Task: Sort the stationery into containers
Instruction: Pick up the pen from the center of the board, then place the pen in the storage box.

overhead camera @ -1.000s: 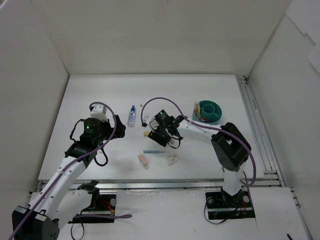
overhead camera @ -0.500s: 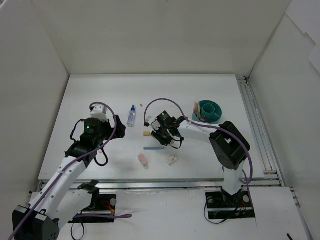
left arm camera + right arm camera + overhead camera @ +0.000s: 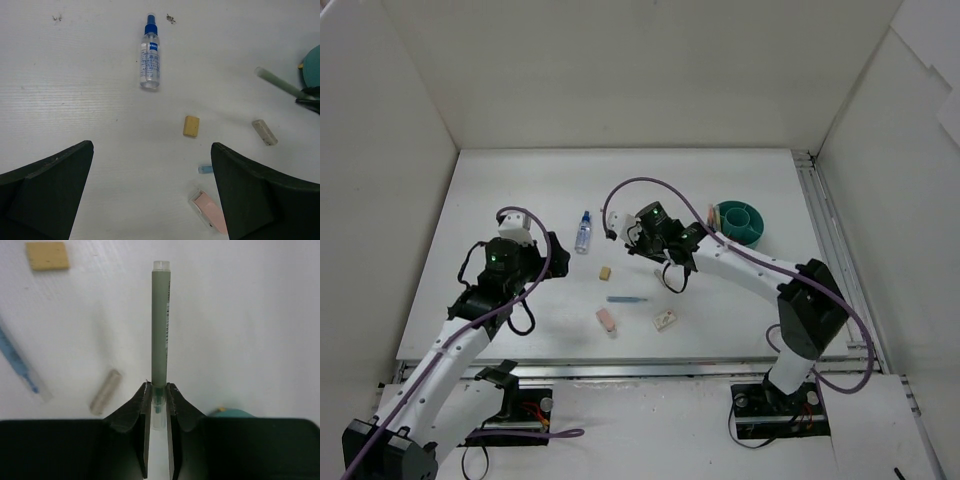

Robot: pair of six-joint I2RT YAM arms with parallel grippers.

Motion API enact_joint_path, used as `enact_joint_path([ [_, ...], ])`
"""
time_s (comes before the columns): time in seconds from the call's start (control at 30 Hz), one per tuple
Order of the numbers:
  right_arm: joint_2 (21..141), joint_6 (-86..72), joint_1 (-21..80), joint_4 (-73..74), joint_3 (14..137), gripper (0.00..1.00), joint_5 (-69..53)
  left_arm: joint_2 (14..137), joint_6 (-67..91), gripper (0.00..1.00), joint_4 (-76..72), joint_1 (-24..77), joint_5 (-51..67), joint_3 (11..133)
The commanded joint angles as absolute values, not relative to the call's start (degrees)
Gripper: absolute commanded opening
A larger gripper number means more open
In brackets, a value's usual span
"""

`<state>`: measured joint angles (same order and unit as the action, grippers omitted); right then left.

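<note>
My right gripper [image 3: 159, 386] is shut on the end of a grey pen [image 3: 160, 325] and holds it above the table, left of the teal bowl [image 3: 740, 222]; it also shows in the top view [image 3: 636, 240]. On the table lie a tan cube [image 3: 606, 272], a blue pen [image 3: 626, 299], a pink eraser [image 3: 607, 320], a white eraser [image 3: 665, 320] and a clear blue-capped bottle [image 3: 583, 232]. A pale short stick [image 3: 105, 391] lies under the held pen. My left gripper [image 3: 151, 145] is open and empty, left of these items.
The bowl holds several upright sticks or pens at its left side. White walls enclose the table on the left, far and right sides. A metal rail [image 3: 830, 250] runs along the right edge. A purple cable [image 3: 620, 190] loops above the right wrist.
My right gripper has risen from beside the tan cube with the grey pen and moved toward the far side; its elbow swung right. The left arm barely moved.
</note>
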<state>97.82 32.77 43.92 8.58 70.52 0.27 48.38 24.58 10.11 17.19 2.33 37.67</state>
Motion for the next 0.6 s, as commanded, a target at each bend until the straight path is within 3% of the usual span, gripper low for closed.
enact_joint_path([
  [0.0, 91.67, 48.92, 42.98, 9.14, 73.12, 0.00, 12.63, 47.46, 23.47, 1.00, 7.65, 16.87, 1.67, 38.85],
  [0.13, 90.53, 61.07, 41.58, 16.51, 77.42, 0.00, 26.24, 47.20, 23.29, 1.00, 8.00, 16.87, 1.58, 38.94],
  [0.3, 91.84, 74.33, 39.73, 32.93, 88.65, 0.00, 30.93, 47.28, 23.38, 1.00, 8.00, 16.87, 1.84, 39.28],
  [0.43, 97.28, 81.90, 39.38, 39.02, 93.42, 0.00, 43.20, 47.64, 23.47, 1.00, 8.17, 16.87, 1.76, 39.38],
  [0.57, 102.47, 86.13, 38.67, 47.35, 98.43, 0.00, 47.28, 48.16, 23.47, 1.00, 8.35, 16.87, 1.76, 39.73],
])
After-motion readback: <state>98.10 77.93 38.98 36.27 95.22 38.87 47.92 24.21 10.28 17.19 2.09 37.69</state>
